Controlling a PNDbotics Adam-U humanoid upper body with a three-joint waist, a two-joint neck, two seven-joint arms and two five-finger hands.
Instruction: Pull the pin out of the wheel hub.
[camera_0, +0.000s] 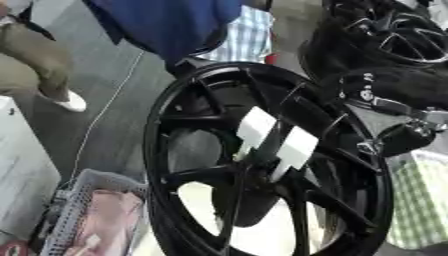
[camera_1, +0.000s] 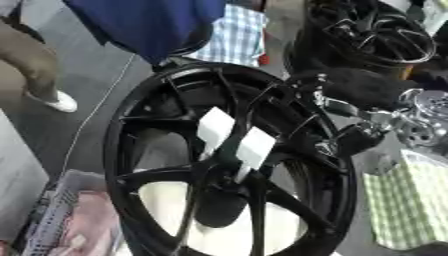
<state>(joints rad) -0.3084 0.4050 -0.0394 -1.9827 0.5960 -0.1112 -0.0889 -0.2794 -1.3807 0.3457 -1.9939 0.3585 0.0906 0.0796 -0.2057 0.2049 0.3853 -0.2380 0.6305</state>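
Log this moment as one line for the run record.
wheel: black, lying flat, centre | white tabs: at hub | right hand: at wheel's right rim, fingers unclear | left hand: unseen | basket: lower left

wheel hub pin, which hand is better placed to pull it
Right, probably. The right hand comes in from the right and already sits against the wheel rim. No left hand shows in either view.

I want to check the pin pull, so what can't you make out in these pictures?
- The pin: not distinguishable at the wheel hub, where two white tabs cover the centre in both eye views.
- Right hand: dark against the wheel's spokes, so its fingers cannot be read.
- Left hand: in neither view.
- Wheel's near side: cut off by the lower edge.
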